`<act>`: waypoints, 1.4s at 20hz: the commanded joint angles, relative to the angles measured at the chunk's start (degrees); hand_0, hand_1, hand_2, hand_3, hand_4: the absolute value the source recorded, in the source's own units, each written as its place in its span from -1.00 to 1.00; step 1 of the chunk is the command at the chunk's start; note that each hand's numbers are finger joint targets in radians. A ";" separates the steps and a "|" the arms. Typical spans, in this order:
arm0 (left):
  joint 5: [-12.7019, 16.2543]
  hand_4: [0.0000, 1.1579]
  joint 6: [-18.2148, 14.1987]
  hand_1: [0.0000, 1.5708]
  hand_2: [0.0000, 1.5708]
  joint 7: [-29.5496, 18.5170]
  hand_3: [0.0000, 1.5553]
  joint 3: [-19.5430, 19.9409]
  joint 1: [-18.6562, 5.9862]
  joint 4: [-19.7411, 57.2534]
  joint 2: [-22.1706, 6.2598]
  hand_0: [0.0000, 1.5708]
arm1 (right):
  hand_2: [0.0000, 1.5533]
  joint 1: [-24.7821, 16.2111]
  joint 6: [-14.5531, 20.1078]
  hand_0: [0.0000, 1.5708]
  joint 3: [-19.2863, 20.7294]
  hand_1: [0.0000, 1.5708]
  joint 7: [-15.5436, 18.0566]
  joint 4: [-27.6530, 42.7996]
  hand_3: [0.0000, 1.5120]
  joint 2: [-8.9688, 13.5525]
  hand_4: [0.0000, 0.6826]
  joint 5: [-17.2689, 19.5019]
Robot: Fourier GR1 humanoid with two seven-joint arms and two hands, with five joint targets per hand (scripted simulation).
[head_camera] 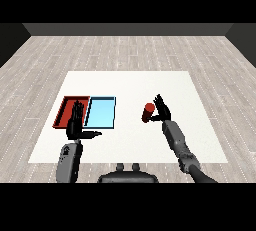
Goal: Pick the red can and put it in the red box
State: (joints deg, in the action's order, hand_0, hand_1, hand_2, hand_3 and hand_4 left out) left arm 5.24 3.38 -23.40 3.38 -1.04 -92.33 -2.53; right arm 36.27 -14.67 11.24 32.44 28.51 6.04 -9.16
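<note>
The red can [148,112] stands upright on the white table [130,82], right of the trays. My right hand [162,110] is right beside it on its right, fingers straight and open, thumb reaching toward the can's lower side; contact is hard to tell. The red tray [65,106] lies at the left with the light blue tray [101,113] next to it. My left hand [76,122] hovers over the red tray's near right corner, fingers straight up and thumb stretched to the right, holding nothing.
The two trays lie side by side left of the table's middle. Wood floor surrounds the table. White surface shows between the blue tray and the can, and beyond the can to the right.
</note>
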 commanded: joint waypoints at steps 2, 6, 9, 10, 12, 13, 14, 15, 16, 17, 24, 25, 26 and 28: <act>0.25 -1.00 1.47 -1.00 -1.00 -4.21 -1.00 0.77 2.53 1.86 -0.33 -1.00 | -1.00 3.02 1.18 -1.00 -0.27 -1.00 4.86 -6.96 -1.00 -2.66 -1.00 1.49; 1.32 -1.00 1.41 -1.00 -1.00 1.45 -1.00 -0.43 3.32 -4.60 -0.40 -1.00 | -1.00 4.27 -0.85 -1.00 0.60 -1.00 4.21 -8.74 -1.00 -0.41 -1.00 0.90; 0.71 -1.00 -0.67 -1.00 -1.00 -0.28 -1.00 0.53 -0.47 0.28 0.70 -1.00 | -1.00 5.36 0.16 -1.00 -0.13 -1.00 3.96 -8.98 -1.00 -2.18 -1.00 1.45; 0.11 -1.00 0.14 -1.00 -1.00 0.99 -1.00 -0.63 1.91 -3.13 0.03 -1.00 | -1.00 1.74 -0.51 -1.00 -1.06 -1.00 1.23 -3.30 -1.00 -2.65 -1.00 0.66; -0.53 -1.00 -1.02 -1.00 -1.00 -0.47 -1.00 -0.57 1.02 -2.25 0.81 -1.00 | -1.00 8.10 0.54 -1.00 0.40 -1.00 2.65 -10.33 -1.00 -1.98 -1.00 1.20; 0.65 -1.00 0.91 -1.00 -1.00 0.43 -1.00 0.36 3.72 -4.56 -1.01 -1.00 | -1.00 6.05 1.04 -1.00 0.62 -1.00 2.43 -9.45 -1.00 -2.25 -1.00 0.69; -1.19 -1.00 -1.71 -1.00 -1.00 1.10 -1.00 -1.41 0.47 -1.61 1.35 -1.00 | -1.00 4.03 0.43 -1.00 -0.98 -1.00 4.34 -8.83 -1.00 -3.81 -1.00 1.93; -0.20 -1.00 -1.76 -1.00 -1.00 5.10 -1.00 -0.49 -0.29 -3.99 0.15 -1.00 | -1.00 5.95 2.15 -1.00 0.03 -1.00 4.19 -10.08 -1.00 -4.46 -1.00 1.33; 1.66 -1.00 1.07 -1.00 -1.00 -0.98 -1.00 1.77 0.81 -0.42 -0.95 -1.00 | -1.00 6.68 0.38 -1.00 0.31 -1.00 -2.91 -4.02 -1.00 -2.48 -1.00 -0.69; 0.94 -1.00 0.20 -1.00 -1.00 -0.70 -1.00 1.82 -0.85 0.88 -0.81 -1.00 | -1.00 6.84 1.95 -1.00 0.70 -1.00 6.45 -13.15 -1.00 -4.62 -1.00 1.40; -2.30 -1.00 -1.77 -1.00 -1.00 -2.51 -1.00 -1.04 -2.45 4.51 1.63 -1.00 | -1.00 7.37 9.08 -1.00 -0.79 -1.00 4.32 -12.72 -1.00 -5.42 -1.00 3.68; 0.54 -1.00 0.13 -1.00 -1.00 1.48 -1.00 -0.05 1.95 -2.45 -0.18 -1.00 | -1.00 6.67 8.62 -1.00 0.20 -1.00 3.18 -10.89 -1.00 -5.03 -1.00 2.19; -0.29 -1.00 -0.90 -1.00 -1.00 1.12 -1.00 -1.42 3.52 -5.42 1.06 -1.00 | -1.00 5.40 6.42 -1.00 0.39 -1.00 5.19 -13.88 -1.00 -3.47 -1.00 2.63; -0.18 -1.00 -0.66 -1.00 -1.00 -1.94 -1.00 1.51 -0.98 2.15 -0.29 -1.00 | 0.71 9.07 16.11 0.61 0.84 0.61 3.01 -13.41 0.69 -5.97 -0.21 2.79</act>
State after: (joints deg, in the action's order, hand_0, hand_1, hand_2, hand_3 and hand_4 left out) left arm 4.77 2.52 -23.41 3.23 -0.88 -92.97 -2.10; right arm 43.73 -5.56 11.73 35.89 16.24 1.19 -7.04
